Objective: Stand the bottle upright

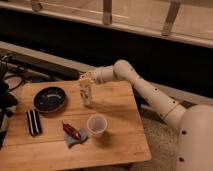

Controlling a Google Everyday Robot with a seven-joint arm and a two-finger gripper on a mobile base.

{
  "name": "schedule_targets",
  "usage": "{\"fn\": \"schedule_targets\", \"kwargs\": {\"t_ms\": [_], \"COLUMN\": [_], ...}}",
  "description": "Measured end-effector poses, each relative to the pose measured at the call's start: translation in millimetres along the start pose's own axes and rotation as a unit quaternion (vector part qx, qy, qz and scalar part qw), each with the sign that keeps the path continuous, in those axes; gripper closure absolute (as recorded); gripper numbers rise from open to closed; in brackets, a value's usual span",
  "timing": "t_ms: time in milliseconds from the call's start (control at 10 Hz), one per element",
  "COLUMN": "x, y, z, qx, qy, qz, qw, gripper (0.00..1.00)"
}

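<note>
A clear plastic bottle (86, 93) stands upright on the wooden table (120, 115), near its back middle. My gripper (85, 78) is right at the bottle's top, at the end of the white arm (145, 90) that reaches in from the right. The gripper seems to touch or sit just over the bottle's cap.
A dark bowl (49, 99) sits left of the bottle. A clear plastic cup (96, 125) stands in front of it. A red packet on a blue cloth (73, 134) and a dark striped bag (33, 122) lie at the front left. Cables and dark gear are at the far left.
</note>
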Motion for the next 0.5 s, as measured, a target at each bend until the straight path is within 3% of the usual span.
{"fn": "schedule_targets", "kwargs": {"t_ms": [300, 500], "x": [7, 14], "y": [-4, -5], "z": [0, -3], "qx": [-0.004, 0.000], "qy": [0.004, 0.009], "qz": [-0.002, 0.002], "qw": [1.0000, 1.0000], "gripper": [0.96, 0.77]}}
